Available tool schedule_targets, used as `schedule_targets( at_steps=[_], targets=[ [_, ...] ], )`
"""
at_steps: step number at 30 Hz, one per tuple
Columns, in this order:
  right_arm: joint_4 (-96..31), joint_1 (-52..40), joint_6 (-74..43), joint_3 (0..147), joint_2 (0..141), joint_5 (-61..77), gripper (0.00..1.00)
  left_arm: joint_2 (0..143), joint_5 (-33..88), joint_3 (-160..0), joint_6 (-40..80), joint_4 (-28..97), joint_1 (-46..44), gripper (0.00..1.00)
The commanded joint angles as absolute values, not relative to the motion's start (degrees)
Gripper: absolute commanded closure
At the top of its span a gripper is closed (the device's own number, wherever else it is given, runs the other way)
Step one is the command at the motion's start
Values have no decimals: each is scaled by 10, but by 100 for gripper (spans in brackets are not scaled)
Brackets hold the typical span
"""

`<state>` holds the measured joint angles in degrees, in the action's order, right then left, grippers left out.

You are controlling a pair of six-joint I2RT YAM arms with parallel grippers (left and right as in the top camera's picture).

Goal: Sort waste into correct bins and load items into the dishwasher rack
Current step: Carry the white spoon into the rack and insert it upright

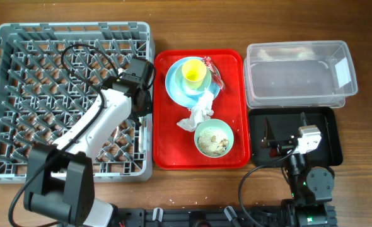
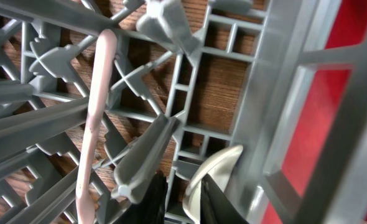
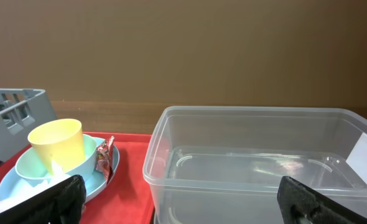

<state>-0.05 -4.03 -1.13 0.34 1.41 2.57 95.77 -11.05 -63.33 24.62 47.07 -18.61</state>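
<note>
My left gripper (image 1: pixel 140 77) is down inside the grey dishwasher rack (image 1: pixel 72 26) at its right wall, fingers nearly together on a white spoon (image 2: pixel 211 174). A second white utensil (image 2: pixel 96 106) lies across the rack's pegs. On the red tray (image 1: pixel 230 94) a yellow cup (image 1: pixel 193 72) stands in the small light blue bowl (image 1: pixel 197 87) on the light blue plate (image 1: pixel 173 82). Beside them are the red wrapper (image 1: pixel 215 75), the napkin (image 1: pixel 198 113) and a pale green bowl (image 1: pixel 214 137) holding rice scraps. My right gripper (image 1: pixel 280 144) is wide open and empty over the black tray (image 1: pixel 328 135).
The clear tub (image 1: pixel 296 72) stands behind the black tray, right of the red tray; it also fills the right wrist view (image 3: pixel 258 168). That view shows the yellow cup (image 3: pixel 56 143), the wrapper (image 3: pixel 106 158) and a corner of the rack (image 3: pixel 15 102) at left.
</note>
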Motion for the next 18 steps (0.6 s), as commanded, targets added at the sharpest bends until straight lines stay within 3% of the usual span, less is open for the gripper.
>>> schedule_targets(
  at_steps=[1,3,11,18],
  targets=[
    [1,-39,-1,3,13,31,0,973,-86,-629,243,464,-191,87],
    [1,-39,-1,3,13,31,0,973,-86,-629,243,464,-191,96],
    [1,-39,-1,3,13,31,0,904,-90,-640,227,464,-188,96],
    [1,-39,-2,3,13,31,0,825,-172,-641,206,457,-181,96]
  ],
)
